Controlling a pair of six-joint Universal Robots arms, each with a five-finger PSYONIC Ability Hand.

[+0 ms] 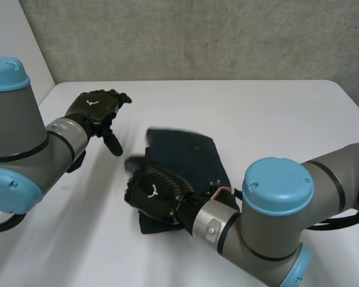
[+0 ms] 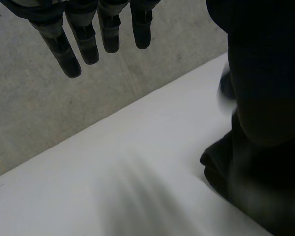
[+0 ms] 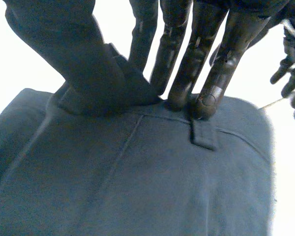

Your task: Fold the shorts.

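Left hand point(image 1: 94, 108) slack (right hand point(image 1: 154, 192) clenched)

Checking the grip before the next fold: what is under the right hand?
The shorts, at the waistband by a belt loop; the right hand's thumb and fingers pinch a ridge. The table beneath is covered.

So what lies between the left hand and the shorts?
Only bare white table, in the head view; the left hand hangs open, apart from the shorts.

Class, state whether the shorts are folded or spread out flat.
Folded, it seems: the shorts lie as one narrow, compact bundle, not spread with both legs apart; the right hand holds the waistband.
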